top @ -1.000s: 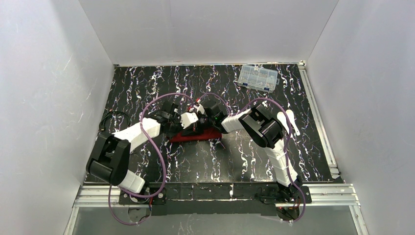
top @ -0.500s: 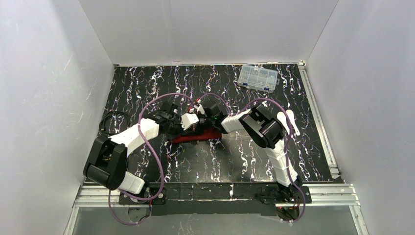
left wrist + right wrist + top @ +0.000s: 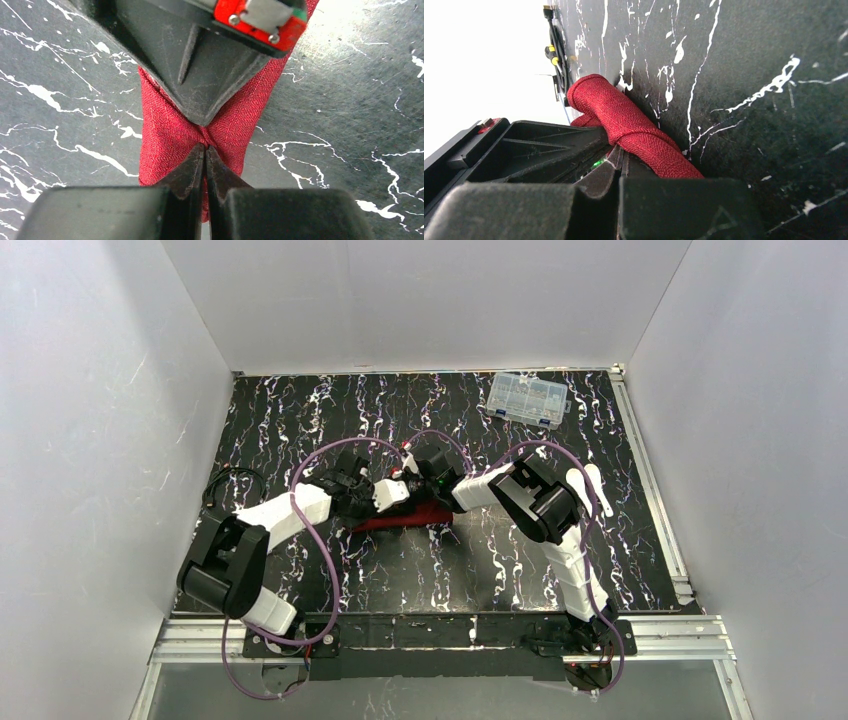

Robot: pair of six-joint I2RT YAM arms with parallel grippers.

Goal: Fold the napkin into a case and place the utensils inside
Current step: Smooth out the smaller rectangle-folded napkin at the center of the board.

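Napkin [image 3: 165, 135] bunched narrow on table [image 3: 340, 90]; left gripper [image 3: 205, 148] and right gripper [image 3: 620, 151] clamped on it, tips meeting.

The top camera is looking down from above and behind both arm bases [image 3: 430, 635], taking in the whole black, white-veined surface [image 3: 420, 570]. Each wrist camera is peering along its own jaws from very close, and both are sharing the folded deep red matte cloth [image 3: 165, 145] mid-surface.
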